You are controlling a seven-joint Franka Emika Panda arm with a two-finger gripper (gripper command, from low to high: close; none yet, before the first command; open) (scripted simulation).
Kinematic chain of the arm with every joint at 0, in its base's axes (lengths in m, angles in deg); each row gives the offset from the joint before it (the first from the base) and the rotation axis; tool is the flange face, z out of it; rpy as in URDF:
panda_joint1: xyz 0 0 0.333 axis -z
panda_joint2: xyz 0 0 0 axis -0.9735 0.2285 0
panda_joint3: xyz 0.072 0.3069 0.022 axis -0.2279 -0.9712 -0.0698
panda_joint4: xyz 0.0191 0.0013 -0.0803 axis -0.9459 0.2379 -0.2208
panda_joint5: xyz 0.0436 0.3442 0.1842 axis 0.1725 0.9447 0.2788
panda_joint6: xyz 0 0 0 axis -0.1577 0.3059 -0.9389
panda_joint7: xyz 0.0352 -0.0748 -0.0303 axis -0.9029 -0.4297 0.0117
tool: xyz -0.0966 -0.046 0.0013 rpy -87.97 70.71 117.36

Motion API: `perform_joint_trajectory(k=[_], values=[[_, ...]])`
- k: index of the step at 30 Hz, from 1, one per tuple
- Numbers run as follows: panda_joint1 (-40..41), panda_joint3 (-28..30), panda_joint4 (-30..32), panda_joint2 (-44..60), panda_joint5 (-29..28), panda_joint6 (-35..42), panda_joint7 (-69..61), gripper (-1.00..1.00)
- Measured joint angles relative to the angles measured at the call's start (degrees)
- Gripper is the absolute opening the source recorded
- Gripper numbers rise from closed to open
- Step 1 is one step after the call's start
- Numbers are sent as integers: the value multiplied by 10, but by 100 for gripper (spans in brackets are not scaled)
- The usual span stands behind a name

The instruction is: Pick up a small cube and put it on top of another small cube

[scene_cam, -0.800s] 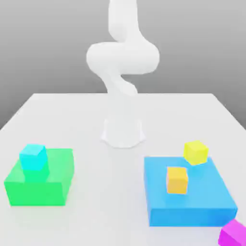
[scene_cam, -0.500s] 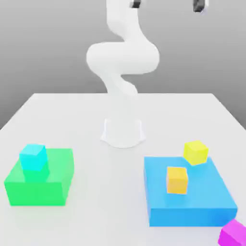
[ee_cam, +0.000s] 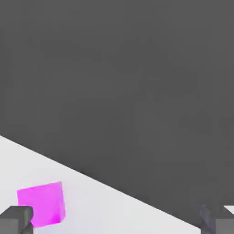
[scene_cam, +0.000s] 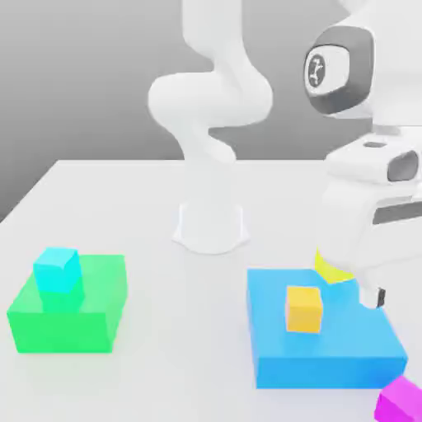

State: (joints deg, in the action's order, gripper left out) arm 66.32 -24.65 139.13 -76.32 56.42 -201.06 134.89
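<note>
Cubes and blocks lie scattered over the white bench [scene_cam: 124, 198], with the arm's round base [scene_cam: 211, 227] standing at its middle. On the exterior view's left sits a green block [scene_cam: 70, 317], and a small cyan cube [scene_cam: 56, 269] rests on a small green cube on its top, toward the far left corner. On the exterior view's right lies a wide blue block [scene_cam: 325, 342] with a small orange cube [scene_cam: 303, 309] standing on its upper face, left of centre.

On the blue block, at its far edge, is a small yellow cube [scene_cam: 327, 268]; the arm's white wrist housing [scene_cam: 371, 222] hangs in front of it and covers all but its lower left part. A magenta cube [scene_cam: 400, 400] sits at the near right corner of the exterior view, cut off by the frame's edge, close beside the blue block's near right corner.

In the hand view the magenta cube [ee_cam: 41, 204] lies on the bench near one of the two dark fingertips [ee_cam: 16, 220]. The hand [ee_cam: 117, 221] is spread to its full width and holds nothing; the fingertips stand far apart, both cut off by the frame.
</note>
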Motion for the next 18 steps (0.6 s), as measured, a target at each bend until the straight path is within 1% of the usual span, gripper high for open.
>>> perform_joint_trajectory(k=[6,10,11,18], values=[[-36,-12,-12,125,-19,-29,0,0],[-58,8,-28,208,-44,-84,16,0],[-63,13,-32,224,-49,-96,20,-100],[-63,14,-32,226,-49,-97,20,-100]])
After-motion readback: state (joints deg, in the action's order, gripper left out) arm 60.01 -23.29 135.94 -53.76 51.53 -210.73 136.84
